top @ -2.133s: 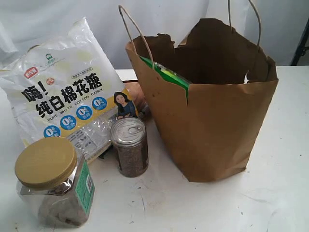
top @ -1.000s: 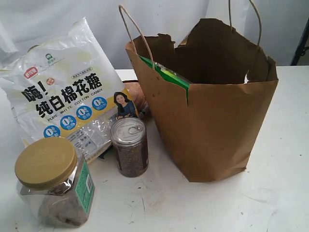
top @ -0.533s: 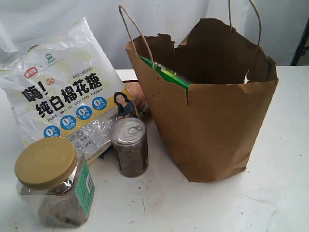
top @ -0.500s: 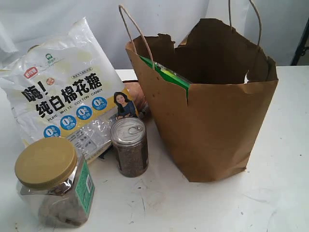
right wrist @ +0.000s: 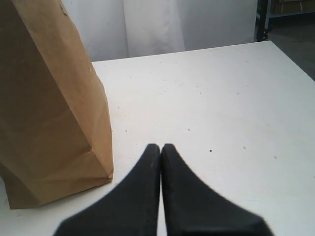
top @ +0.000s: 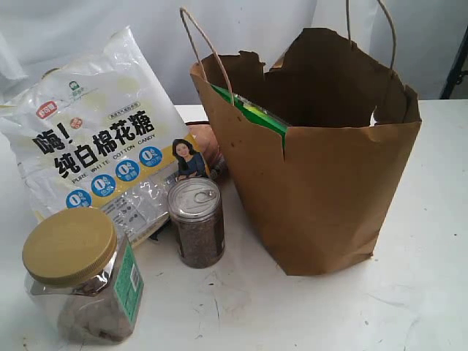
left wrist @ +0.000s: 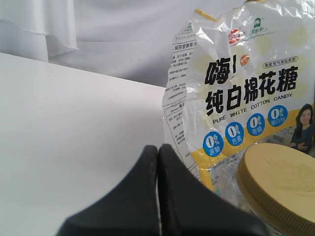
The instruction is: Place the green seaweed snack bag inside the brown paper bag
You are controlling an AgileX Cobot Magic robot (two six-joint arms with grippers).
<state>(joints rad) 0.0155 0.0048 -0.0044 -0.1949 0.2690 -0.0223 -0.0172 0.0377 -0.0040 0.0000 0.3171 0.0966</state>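
Note:
The brown paper bag (top: 322,190) stands upright right of the middle, with a torn rim and twine handles. The green seaweed snack bag (top: 256,115) sits inside it, leaning on the left wall, only its top edge showing over the rim. Neither gripper appears in the exterior view. My left gripper (left wrist: 158,147) is shut and empty, well above the table, out in front and to the left of the white cotton-candy bag (left wrist: 246,83). My right gripper (right wrist: 161,146) is shut and empty, well above the table, away from the paper bag's (right wrist: 49,108) base.
The white cotton-candy bag (top: 99,139) leans at the left. A small clear can (top: 196,221) with a metal lid stands in front of it. A large jar with a tan lid (top: 77,270) is at the front left. A brownish object (top: 208,146) lies behind the can.

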